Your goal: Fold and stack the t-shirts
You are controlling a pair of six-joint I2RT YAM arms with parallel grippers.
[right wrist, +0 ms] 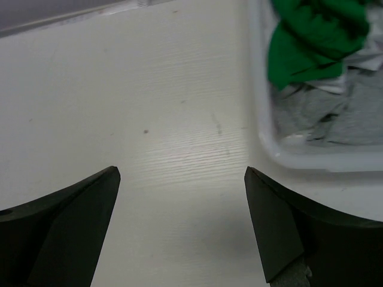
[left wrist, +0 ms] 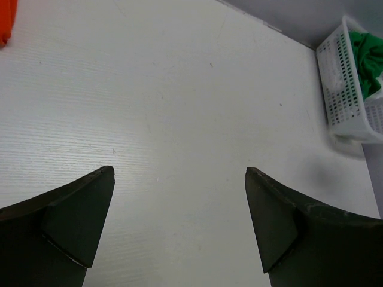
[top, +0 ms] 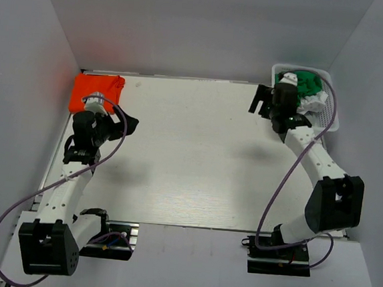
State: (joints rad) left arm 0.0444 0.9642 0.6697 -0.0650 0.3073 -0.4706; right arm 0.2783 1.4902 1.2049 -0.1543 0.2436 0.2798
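**Both hands wide and empty: one shirt far left, the others in the basket far right**

The orange t-shirt [top: 97, 91] lies folded into a rough square at the far left corner of the counter [top: 190, 157], flat on the surface. Just in front of it, the left hand [left wrist: 179, 171] hovers over bare counter. Its two dark fingers [left wrist: 78, 221] are spread wide with nothing between them. The left wrist view catches a sliver of the orange cloth at its top left edge, apart from the fingers.

The middle of the counter carries only the shadows of the arms.

Further right, the right hand [right wrist: 181, 171] also stands wide open and holds nothing, with white counter showing between its fingers. It hangs just left of the white mesh basket [top: 332, 117], which sits in the far right corner. The basket's near wall is beside the hand's right finger but apart from it.

Inside the basket, the green t-shirt [right wrist: 311, 42] is bunched on top. The grey t-shirt [right wrist: 335, 113] lies crumpled beneath it against the near wall. From above, a white t-shirt [top: 314, 102] shows beside the green one. All three are loose and unfolded.
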